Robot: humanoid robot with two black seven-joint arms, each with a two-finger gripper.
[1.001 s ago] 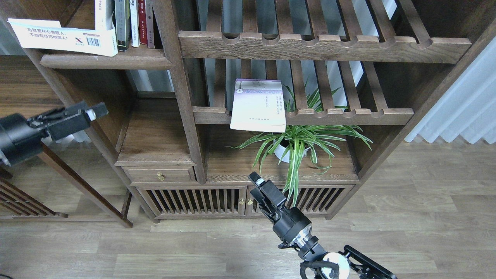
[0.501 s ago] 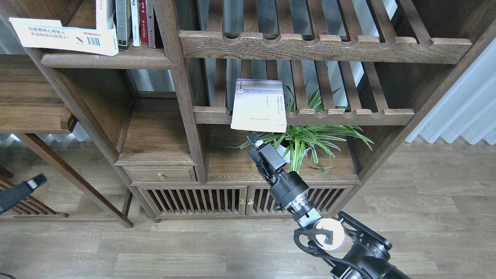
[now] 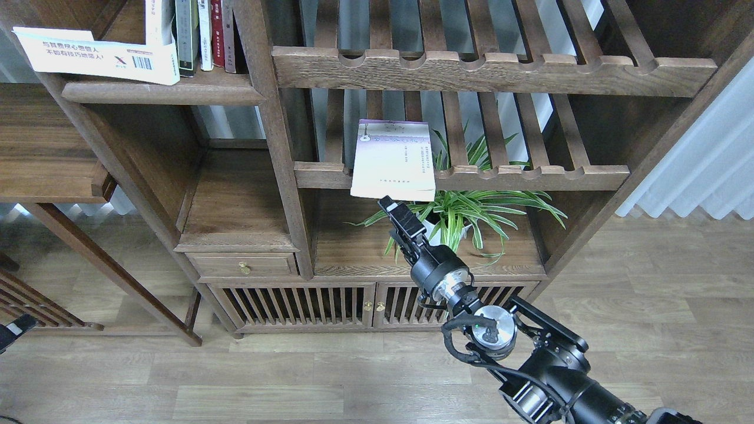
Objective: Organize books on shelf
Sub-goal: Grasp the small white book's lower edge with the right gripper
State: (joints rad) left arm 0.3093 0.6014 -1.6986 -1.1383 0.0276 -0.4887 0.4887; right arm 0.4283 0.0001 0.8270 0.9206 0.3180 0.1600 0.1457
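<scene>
A pale lavender-white book (image 3: 393,159) lies flat on the middle slatted rack and overhangs its front rail. My right gripper (image 3: 392,209) points up at it, its tip just below the middle of the book's lower edge; its fingers look close together and I cannot tell them apart. A large white book with a red Chinese title (image 3: 97,56) lies flat on the dark-brown shelf (image 3: 159,93) at the top left. An olive, dark-edged book (image 3: 187,35) stands upright beside it. Only a tip of my left gripper (image 3: 13,331) shows at the lower left edge.
Thin white, red and dark spines (image 3: 215,32) stand at the shelf's right end. A spider plant in a white pot (image 3: 456,215) stands under the rack, right beside my right gripper. An upright post (image 3: 277,135) divides the bookcase. A side table (image 3: 47,147) stands left.
My right arm has risen from in front of the cabinet doors up to the lavender book's lower edge. My left arm has dropped from mid-left down to the lower left corner.
</scene>
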